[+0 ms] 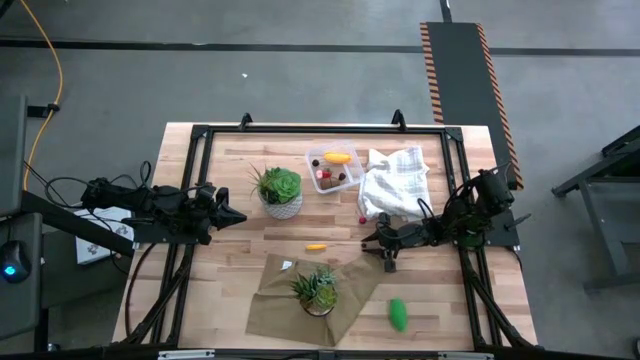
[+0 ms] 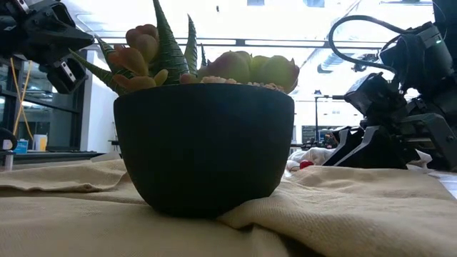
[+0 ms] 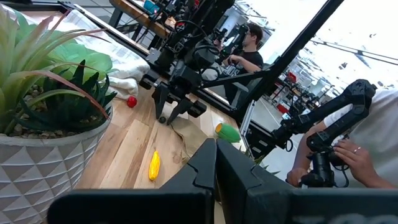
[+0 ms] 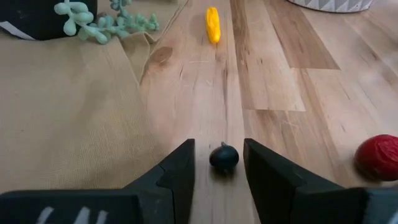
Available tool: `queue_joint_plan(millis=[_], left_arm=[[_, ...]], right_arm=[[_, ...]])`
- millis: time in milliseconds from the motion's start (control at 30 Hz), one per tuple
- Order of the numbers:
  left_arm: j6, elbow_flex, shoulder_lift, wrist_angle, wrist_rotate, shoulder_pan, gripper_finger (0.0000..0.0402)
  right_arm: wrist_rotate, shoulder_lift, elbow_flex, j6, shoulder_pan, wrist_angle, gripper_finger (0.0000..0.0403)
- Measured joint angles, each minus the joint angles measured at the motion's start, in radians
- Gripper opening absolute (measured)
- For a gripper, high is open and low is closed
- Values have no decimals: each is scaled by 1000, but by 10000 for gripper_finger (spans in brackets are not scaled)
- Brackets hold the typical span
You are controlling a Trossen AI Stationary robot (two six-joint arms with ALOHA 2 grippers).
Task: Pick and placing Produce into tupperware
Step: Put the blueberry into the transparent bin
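While the left arm waits at the table's left side, the right arm is down on the wood.

Right gripper: the right gripper [image 4: 219, 163] hangs low over the bare wooden table [image 1: 240, 240], its tips pointing toward the brown cloth [image 1: 275, 305]; it also shows from above [image 1: 388, 258].
Right fingers: the fingers [image 4: 177, 171] stand partly spread, one on each side of a small dark round piece [image 4: 224, 157]; whether they touch it I cannot tell, but it sits on the wood and is not lifted.
Left gripper: the left gripper [image 1: 236, 216] is pressed together and empty, held above the table just beside the white pot plant [image 1: 279, 190].
Tupperware: the tupperware [image 1: 333, 168] stands near the table's far edge, between the white pot plant and the white cloth [image 1: 393, 180].
In the tupperware: a yellow piece [image 1: 337, 157], with small red and dark bits beside it.
Loose yellow piece: a second yellow oblong [image 1: 316, 247] lies on the wood between the two plants; ahead of the right gripper.
Red berry: a red berry [image 4: 379, 157] rests on the wood near the right gripper, just beside the white cloth's edge.
Green piece: a green piece [image 1: 398, 314] lies near the table's front edge, beside the brown cloth.
Dark pot plant: the dark pot plant [image 1: 317, 289] sits on the brown cloth.
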Motion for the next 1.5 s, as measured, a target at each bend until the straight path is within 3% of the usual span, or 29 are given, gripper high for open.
queue_joint_plan(millis=[300,733,1500], left_arm=[[0,0,0,0,0,0,1],[0,0,0,0,0,0,1],[0,0,0,0,0,0,1]], right_arm=[[0,0,0,6,0,-3,123],[0,0,0,8,0,-5,52],[1,0,0,35,0,21,46]])
